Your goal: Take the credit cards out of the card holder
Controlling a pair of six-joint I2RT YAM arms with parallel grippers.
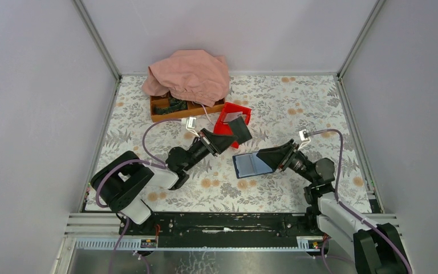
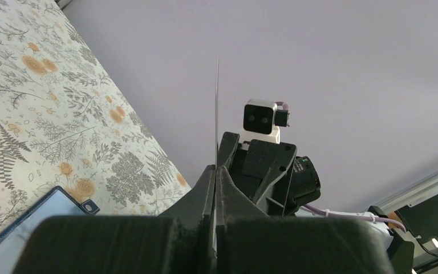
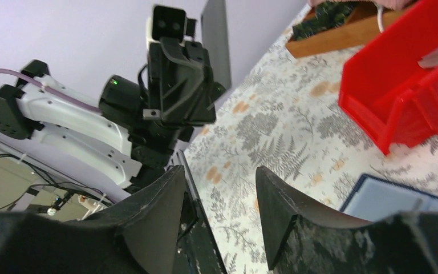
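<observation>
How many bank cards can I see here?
1 in plain sight: a dark card pinched in the left gripper, by the red bin. Others may be hidden in the bin or the blue wallet.

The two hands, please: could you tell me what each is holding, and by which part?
The left hand is shut on a credit card, pinching it by one end. The right hand is open and holds nothing.

- Bright, even, diffuse light fills all three views; the floral-patterned desk (image 1: 296, 108) carries only faint, soft shadows beneath the arms.
- The glossy blue-grey folding card holder (image 1: 252, 164) reflects a pale sheen.
- In the wrist views, the black left gripper (image 2: 215, 171) and right gripper (image 3: 219, 177) sit close up, soft and out of focus.
</observation>
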